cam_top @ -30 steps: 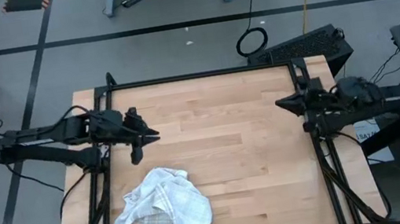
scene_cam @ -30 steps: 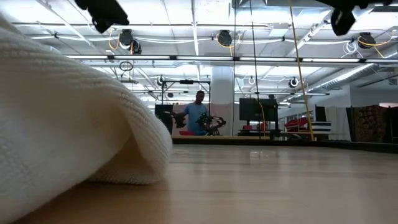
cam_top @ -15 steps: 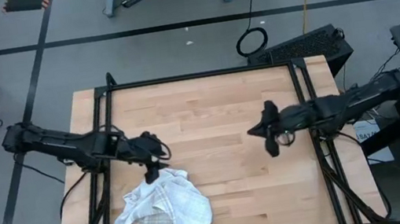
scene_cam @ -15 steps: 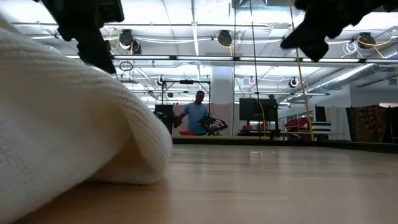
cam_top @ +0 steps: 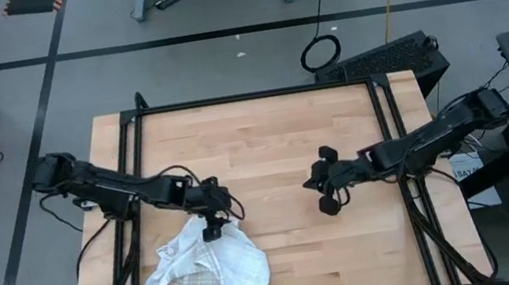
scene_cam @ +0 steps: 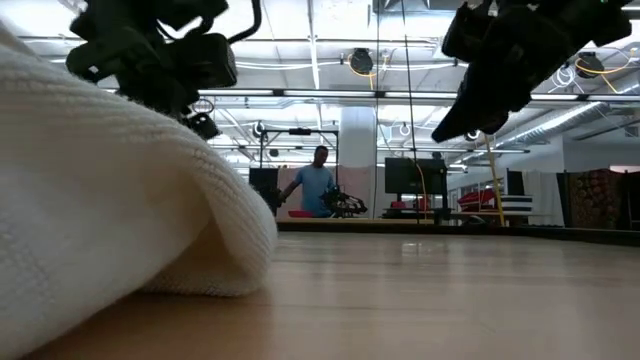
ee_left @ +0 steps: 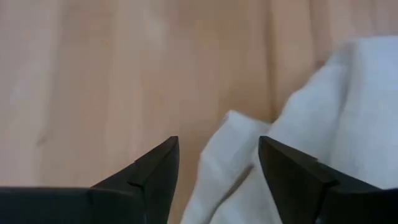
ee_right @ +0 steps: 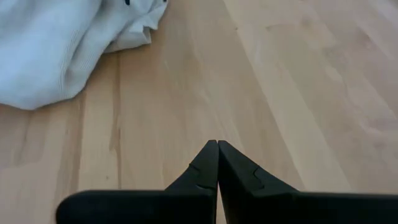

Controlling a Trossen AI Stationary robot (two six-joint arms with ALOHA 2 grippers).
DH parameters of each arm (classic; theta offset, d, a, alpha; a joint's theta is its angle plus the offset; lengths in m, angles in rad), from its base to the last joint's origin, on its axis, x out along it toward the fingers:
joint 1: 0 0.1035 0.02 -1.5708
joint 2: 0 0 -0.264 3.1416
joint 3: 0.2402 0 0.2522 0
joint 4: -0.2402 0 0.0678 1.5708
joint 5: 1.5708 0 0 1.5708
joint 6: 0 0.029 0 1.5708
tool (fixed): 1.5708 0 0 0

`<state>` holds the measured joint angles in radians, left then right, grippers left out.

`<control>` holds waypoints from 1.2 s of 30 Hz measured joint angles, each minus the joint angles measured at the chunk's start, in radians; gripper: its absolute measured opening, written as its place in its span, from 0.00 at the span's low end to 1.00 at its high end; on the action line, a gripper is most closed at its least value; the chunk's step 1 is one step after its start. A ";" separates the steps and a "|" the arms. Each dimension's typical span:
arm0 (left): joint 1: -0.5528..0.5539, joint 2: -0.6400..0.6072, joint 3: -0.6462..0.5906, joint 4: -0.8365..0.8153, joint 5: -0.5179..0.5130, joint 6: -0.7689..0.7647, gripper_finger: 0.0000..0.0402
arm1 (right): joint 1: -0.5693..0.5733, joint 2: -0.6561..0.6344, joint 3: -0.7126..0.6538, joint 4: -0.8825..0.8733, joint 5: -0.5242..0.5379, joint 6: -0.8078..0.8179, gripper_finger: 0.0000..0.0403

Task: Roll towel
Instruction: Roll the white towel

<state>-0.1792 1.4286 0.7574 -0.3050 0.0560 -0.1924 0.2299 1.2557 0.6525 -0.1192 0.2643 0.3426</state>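
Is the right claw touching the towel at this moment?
Apart. The high view shows the right claw over bare table, well clear of the crumpled towel; its wrist view shows wood between them.

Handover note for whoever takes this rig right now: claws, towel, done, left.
Left claw: open, low over the far edge of the towel, a fold of cloth showing between its fingers, nothing gripped.
Right claw: shut, empty, above bare wood near the middle of the table.
Towel: crumpled heap at the near-left of the table.
Done: nothing rolled or flattened.
Left: grab an edge, spread it flat, then roll.
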 joint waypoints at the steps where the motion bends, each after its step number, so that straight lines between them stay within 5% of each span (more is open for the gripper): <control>1: 0.006 0.015 0.000 0.024 0.030 0.014 0.52 | 0.001 0.018 0.000 0.014 0.000 -0.009 0.00; 7: 0.044 0.068 0.000 0.115 0.183 0.032 0.42 | 0.001 0.097 0.000 0.077 -0.003 -0.041 0.00; 17: 0.056 0.183 0.001 0.114 0.224 0.153 0.38 | 0.001 0.123 0.000 0.097 -0.004 -0.044 0.00; 23: 0.036 0.186 0.001 0.158 0.221 0.228 0.05 | 0.001 0.123 0.000 0.099 -0.004 -0.042 0.00; 28: 0.023 0.119 0.051 0.120 0.083 0.265 0.03 | 0.001 0.123 0.000 0.126 -0.004 -0.030 0.00; 36: 0.001 -0.058 0.181 -0.014 -0.209 0.391 0.02 | 0.001 0.197 0.000 0.413 -0.002 -0.061 0.00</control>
<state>-0.1778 1.3706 0.9380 -0.3189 -0.1533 0.1988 0.2314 1.4523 0.6525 0.2935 0.2622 0.2814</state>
